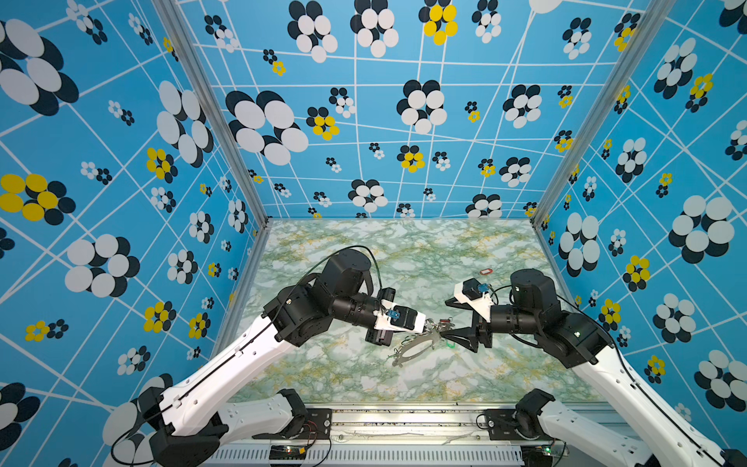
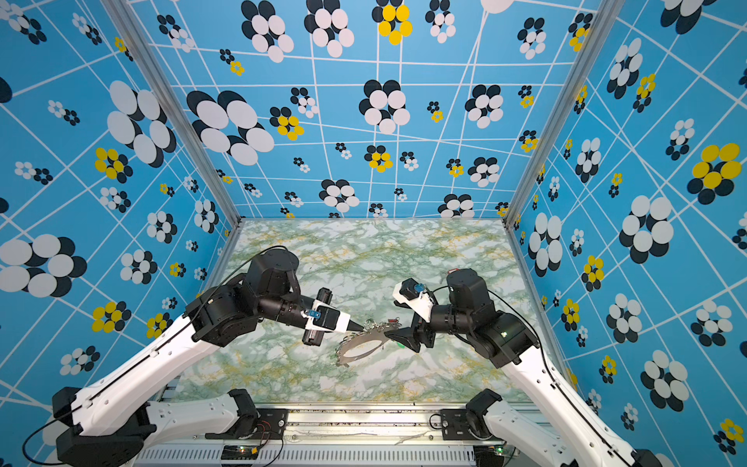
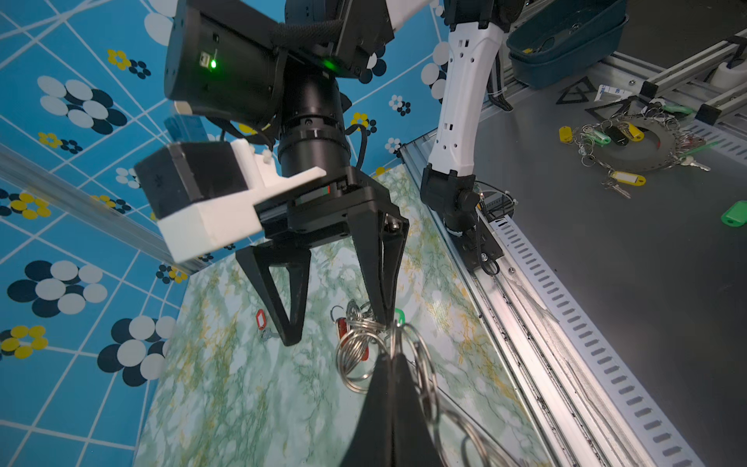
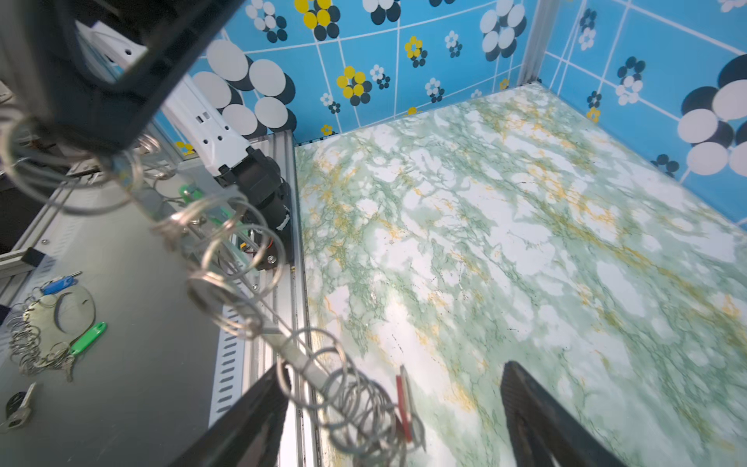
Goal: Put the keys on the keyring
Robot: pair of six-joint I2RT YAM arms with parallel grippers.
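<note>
Left gripper [image 1: 428, 328] is clamped on the big grey metal crescent keyring [image 2: 353, 358], tilted up; right gripper [image 3: 338, 329] gapes around its ringed end, green plastic key tag [image 1: 449, 345] just beneath, I think.

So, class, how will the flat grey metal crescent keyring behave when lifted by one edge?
The flat grey metal crescent keyring probably stays stiff: edge-on in the right wrist view it looks straight. Its small silver rings hang loose, so they likely swing and tangle. Pinched at one edge by the left gripper, it may pivot.
</note>
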